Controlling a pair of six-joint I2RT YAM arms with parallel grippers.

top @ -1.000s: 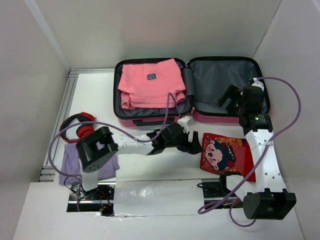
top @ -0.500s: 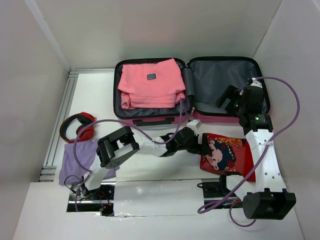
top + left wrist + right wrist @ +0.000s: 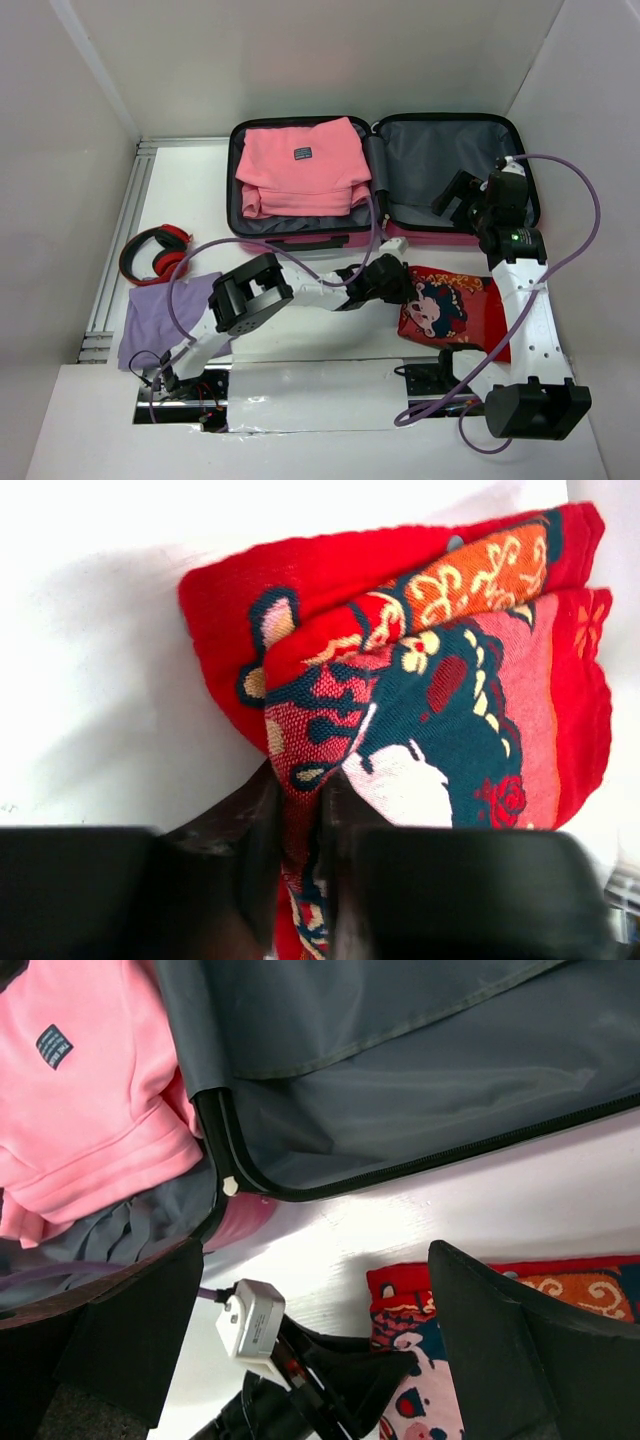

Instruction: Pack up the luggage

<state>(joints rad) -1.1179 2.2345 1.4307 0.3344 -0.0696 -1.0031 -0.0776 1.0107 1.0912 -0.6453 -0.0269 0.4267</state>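
Left gripper [image 3: 407, 288] on cloth [image 3: 452, 306] — luggage [image 3: 430, 165] beyond

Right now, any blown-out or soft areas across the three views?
Left wrist: table blown out to plain white, left pincer a dark, soft blur at the bottom edge, red towel sharp. Right wrist: right pincer underexposed and soft, luggage lining evenly lit. Top external: even light, sharp throughout, faint shadows.

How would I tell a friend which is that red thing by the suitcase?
Find the open luggage at the back. Just in front of its empty right half lies a folded red cloth. It alone bears a cartoon face; the pink sweater and lilac cloth are plain.
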